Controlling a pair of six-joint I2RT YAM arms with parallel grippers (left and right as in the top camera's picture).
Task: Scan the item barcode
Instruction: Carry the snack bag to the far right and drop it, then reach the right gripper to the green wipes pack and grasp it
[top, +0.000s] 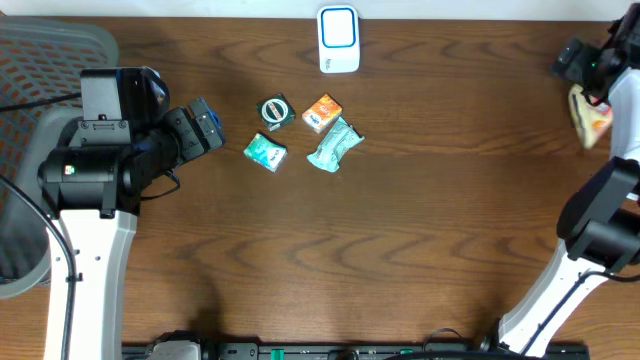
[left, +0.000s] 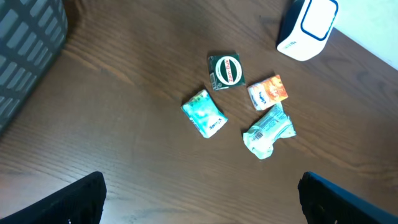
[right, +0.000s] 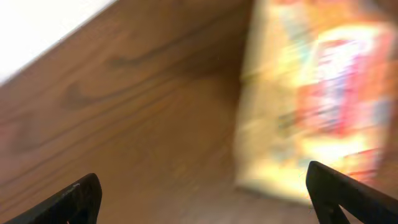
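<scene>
Several small items lie mid-table: a dark green packet with a round label (top: 275, 111) (left: 226, 71), an orange packet (top: 322, 112) (left: 268, 91), a teal packet (top: 265, 152) (left: 204, 113) and a crumpled pale green packet (top: 334, 146) (left: 268, 131). A white scanner with a blue frame (top: 338, 40) (left: 308, 27) stands behind them. My left gripper (top: 205, 125) (left: 202, 202) is open and empty, left of the items. My right gripper (top: 588, 78) (right: 205, 199) is open at the far right. A blurred yellow and red packet (top: 590, 115) (right: 311, 93) sits just beyond it, not between the fingers.
A grey mesh basket (top: 40, 60) (left: 25, 56) stands at the far left behind the left arm. The table's far edge runs close by the right arm and the yellow packet.
</scene>
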